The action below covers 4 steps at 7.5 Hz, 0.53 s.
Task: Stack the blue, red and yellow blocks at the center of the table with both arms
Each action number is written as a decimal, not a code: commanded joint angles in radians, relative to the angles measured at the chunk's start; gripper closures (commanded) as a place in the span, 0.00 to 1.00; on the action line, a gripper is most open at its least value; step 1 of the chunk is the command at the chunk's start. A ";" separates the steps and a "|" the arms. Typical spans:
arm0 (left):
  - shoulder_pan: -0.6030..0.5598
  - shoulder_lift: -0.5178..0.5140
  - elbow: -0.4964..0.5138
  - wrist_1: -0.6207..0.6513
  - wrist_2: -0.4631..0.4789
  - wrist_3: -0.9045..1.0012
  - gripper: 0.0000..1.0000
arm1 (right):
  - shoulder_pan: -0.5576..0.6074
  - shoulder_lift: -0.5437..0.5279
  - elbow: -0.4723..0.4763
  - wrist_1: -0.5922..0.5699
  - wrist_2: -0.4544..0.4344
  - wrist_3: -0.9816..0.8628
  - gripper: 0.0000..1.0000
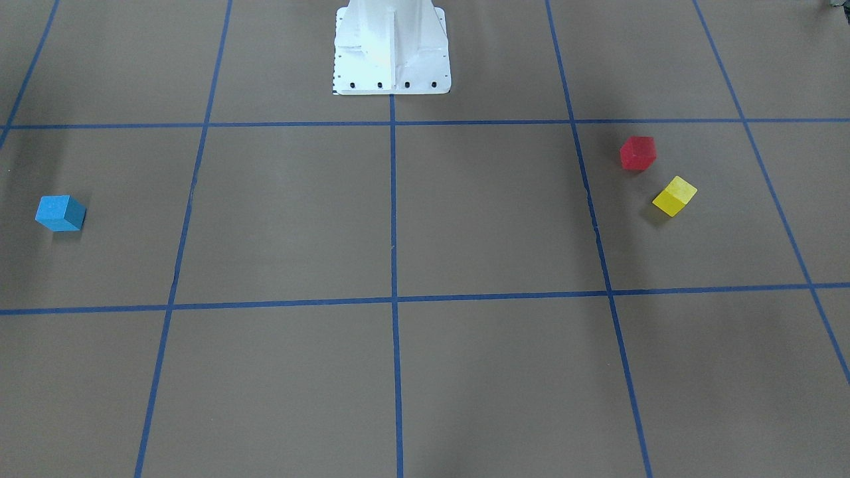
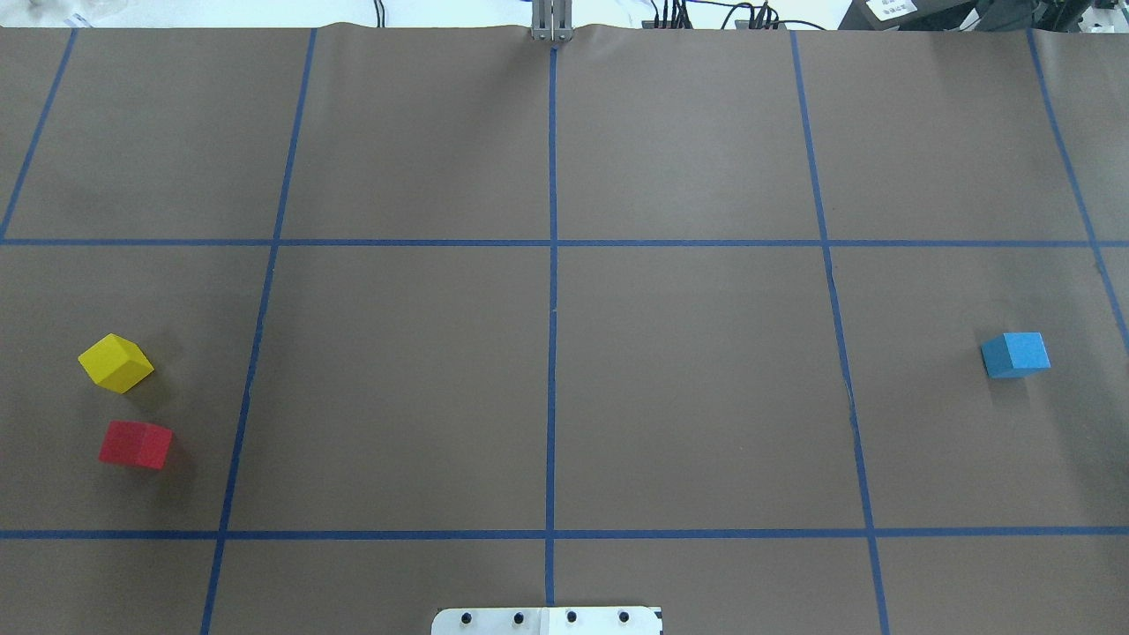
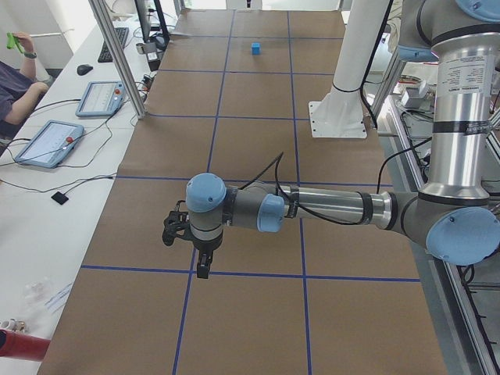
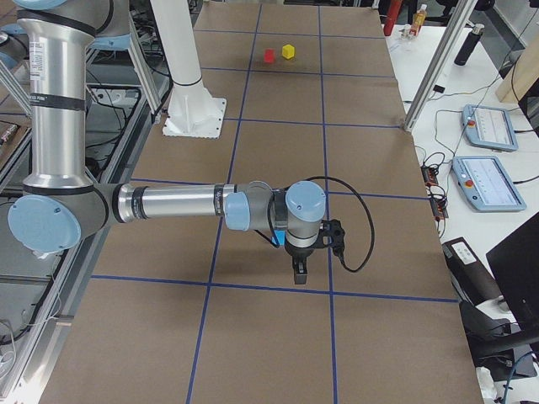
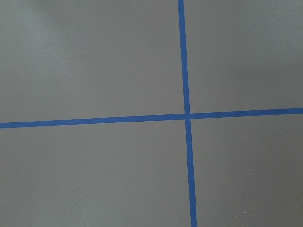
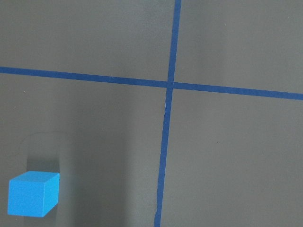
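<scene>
Worktop (image 2: 688, 397) was flat matte brown, ruled w/ blue tape lines (image 2: 553, 353) into big squares. White pedestal (image 1: 392, 53) stood at the robot-side edge, on the ctr line.

Blue block (image 2: 1015, 354) sat far out on the robot's right, alone in its square. Red block (image 2: 135, 444) & yellow block (image 2: 115, 362) sat far out on the robot's left, near each other but apart; yellow lay farther from the robot, turned corner-on. A wide stretch of brown lay btwn the two groups.

Left arm (image 3: 328, 207) reached out high over the worktop, wrist down, above a tape line; its cam showed only a tape crossing. Right arm (image 4: 168, 204) did likewise on its side; its cam caught the blue block at the lower left corner. Left jaws & right jaws: couldn't tell if apart or together.

Edges: the far edge of the brown sheet met cables (image 2: 706, 13). Along the operators' side ran a white bench (image 3: 47, 226) w/ tablets (image 3: 47, 143), alu posts (image 3: 117, 55) at the rim & a person (image 3: 16, 90) at one end.
</scene>
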 commanded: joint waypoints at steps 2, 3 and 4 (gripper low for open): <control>0.000 -0.002 0.003 0.000 0.000 0.000 0.00 | 0.000 0.000 0.001 0.002 0.002 -0.001 0.01; 0.000 -0.002 0.003 0.000 0.000 0.002 0.00 | 0.000 -0.001 0.002 0.002 0.002 -0.001 0.01; 0.000 -0.002 -0.009 0.005 -0.003 -0.002 0.00 | 0.000 -0.008 0.020 0.003 0.000 -0.003 0.01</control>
